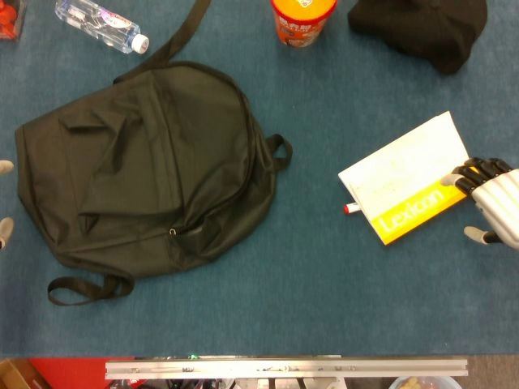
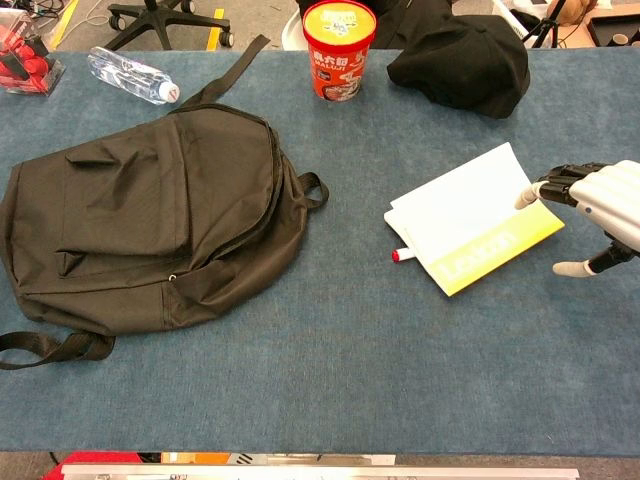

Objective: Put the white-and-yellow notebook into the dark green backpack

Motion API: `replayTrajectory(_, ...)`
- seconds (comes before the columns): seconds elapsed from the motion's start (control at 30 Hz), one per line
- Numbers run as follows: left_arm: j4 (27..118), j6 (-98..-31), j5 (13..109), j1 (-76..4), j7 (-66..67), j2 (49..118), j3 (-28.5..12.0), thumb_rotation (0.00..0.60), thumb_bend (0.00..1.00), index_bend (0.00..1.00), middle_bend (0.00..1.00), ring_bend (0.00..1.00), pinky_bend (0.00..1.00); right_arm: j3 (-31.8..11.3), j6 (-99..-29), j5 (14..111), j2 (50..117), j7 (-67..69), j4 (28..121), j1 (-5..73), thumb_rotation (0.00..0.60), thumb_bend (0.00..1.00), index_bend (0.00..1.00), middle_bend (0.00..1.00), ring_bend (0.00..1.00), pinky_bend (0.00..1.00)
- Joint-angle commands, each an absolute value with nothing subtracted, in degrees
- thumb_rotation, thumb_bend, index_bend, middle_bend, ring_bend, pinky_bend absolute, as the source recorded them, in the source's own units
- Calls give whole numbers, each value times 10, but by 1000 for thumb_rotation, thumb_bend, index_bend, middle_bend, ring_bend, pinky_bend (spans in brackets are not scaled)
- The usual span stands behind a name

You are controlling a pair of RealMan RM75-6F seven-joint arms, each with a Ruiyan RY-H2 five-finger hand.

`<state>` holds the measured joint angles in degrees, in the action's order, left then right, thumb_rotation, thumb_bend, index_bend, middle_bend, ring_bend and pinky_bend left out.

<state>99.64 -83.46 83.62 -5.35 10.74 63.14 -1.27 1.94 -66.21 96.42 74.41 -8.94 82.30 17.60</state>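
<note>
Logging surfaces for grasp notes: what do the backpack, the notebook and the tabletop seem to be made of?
Backpack: thin woven fabric, probably nylon or polyester, matte; it lies slack and creased.
Notebook: paper with a card-like cover, white with a yellow printed band; smooth flat edges, finish hard to tell.
Tabletop: blue felt or short-pile cloth, matte with a faint fuzzy texture.
The right hand reaches the notebook's edge.

We see the dark green backpack (image 1: 146, 170) lying flat and zipped at left; the white-and-yellow notebook (image 1: 409, 178) lies closed, angled, well apart at right.
</note>
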Motion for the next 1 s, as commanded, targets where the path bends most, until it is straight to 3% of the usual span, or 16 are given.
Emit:
replayTrajectory(0.03, 996, -835, 837, -53, 108, 631, -12, 600, 223, 261, 295, 261, 228, 18, -659, 960, 761, -102, 809, 181, 600, 59, 296, 306, 187, 260)
replayTrajectory(1.0, 972, -827, 822, -52, 85, 639, -17, 600, 223, 261, 295, 263, 228, 12, -642, 936, 875, -130, 680, 219, 600, 59, 283, 297, 161, 219)
